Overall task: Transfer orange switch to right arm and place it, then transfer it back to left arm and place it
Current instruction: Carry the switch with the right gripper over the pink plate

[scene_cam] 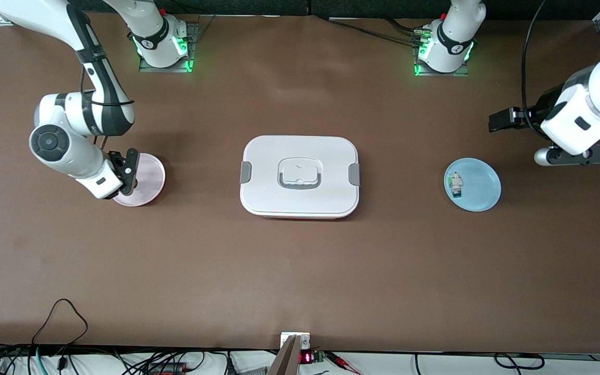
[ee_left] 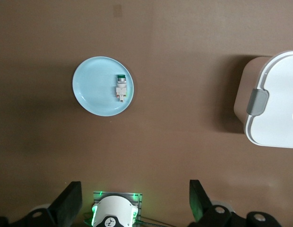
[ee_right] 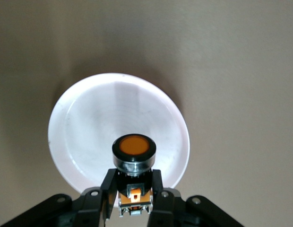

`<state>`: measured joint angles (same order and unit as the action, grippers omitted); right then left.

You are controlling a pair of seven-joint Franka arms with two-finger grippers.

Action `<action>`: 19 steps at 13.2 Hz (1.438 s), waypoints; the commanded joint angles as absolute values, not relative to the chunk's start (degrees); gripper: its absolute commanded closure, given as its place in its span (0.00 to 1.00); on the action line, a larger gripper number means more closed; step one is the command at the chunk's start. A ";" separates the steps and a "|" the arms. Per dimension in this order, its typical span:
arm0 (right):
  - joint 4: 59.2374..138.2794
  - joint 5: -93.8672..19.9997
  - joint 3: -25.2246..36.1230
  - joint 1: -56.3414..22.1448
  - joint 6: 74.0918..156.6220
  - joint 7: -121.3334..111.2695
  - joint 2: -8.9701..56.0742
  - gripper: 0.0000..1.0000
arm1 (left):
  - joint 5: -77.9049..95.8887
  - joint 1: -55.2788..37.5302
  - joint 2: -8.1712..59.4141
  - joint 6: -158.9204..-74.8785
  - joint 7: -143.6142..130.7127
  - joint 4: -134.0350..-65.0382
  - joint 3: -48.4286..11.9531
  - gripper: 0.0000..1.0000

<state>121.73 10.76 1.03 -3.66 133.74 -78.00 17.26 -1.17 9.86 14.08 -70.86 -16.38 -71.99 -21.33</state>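
- The right gripper point(scene_cam: 129, 169) hangs over the pink plate point(scene_cam: 149, 177) toward the right arm's end of the table; its arm reaches down from the base at the top of the front view.
- In the right wrist view the right gripper point(ee_right: 133, 189) has its two black fingers point(ee_right: 108, 187) pressed against the sides of the orange switch point(ee_right: 133, 156), clamping it; the switch's orange cap faces up toward the camera inside a black ring, with a silver collar beneath and an orange mark on its body; the pink plate point(ee_right: 90, 123) lies directly under the switch, and whether the switch touches the plate cannot be told.
- The box point(scene_cam: 300, 176) sits in the middle of the table between the two plates, white with a grey handle point(scene_cam: 300, 173) set into its lid and a grey clip at each short end; a corner of the box point(ee_left: 274, 99) also shows in the left wrist view.
- The blue plate point(scene_cam: 479, 190) lies toward the left arm's end of the table, well apart from the box; a small white part with a green end point(scene_cam: 456, 185) lies on it, near the rim that faces the box; the same part point(ee_left: 120, 86) shows on the blue plate point(ee_left: 92, 87) in the left wrist view.
- The left gripper point(ee_left: 134, 201) waits up in the air over bare table by the left arm's end, its fingers point(ee_left: 68, 201) spread wide and holding nothing.
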 commanded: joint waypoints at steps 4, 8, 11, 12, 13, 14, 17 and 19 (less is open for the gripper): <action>127.88 17.12 -0.09 -2.46 139.92 -81.83 15.47 0.74 | 2.81 1.86 4.57 -79.98 -13.63 -85.34 -5.74 0.00; 128.41 18.28 0.00 -2.37 141.41 -81.83 16.08 0.74 | 2.29 -2.72 4.48 -79.98 -11.25 -85.34 0.44 0.00; 130.33 18.28 0.00 -2.37 143.25 -81.56 16.96 0.74 | 2.90 -1.93 5.89 -79.45 -11.16 -84.38 0.35 0.00; 131.04 18.28 0.00 -2.37 144.31 -81.39 17.22 0.74 | 2.99 -1.93 5.89 -79.37 -11.25 -84.37 0.26 0.00; 131.74 18.28 0.00 -2.37 145.27 -81.13 17.49 0.74 | 2.99 -2.19 5.80 -79.37 -11.25 -84.37 -0.17 0.00; 132.27 18.28 0.00 -2.29 145.89 -81.12 17.49 0.74 | 2.90 -2.72 5.71 -79.37 -11.60 -84.29 -0.78 0.00; 133.68 18.28 0.00 -1.06 147.73 -80.95 17.84 0.74 | 2.90 -2.64 5.80 -79.45 -11.34 -83.76 -2.11 0.00; 134.03 18.19 0.00 -0.53 148.36 -80.95 17.93 0.65 | 2.90 -2.11 5.80 -79.45 -10.55 -83.76 -2.02 0.00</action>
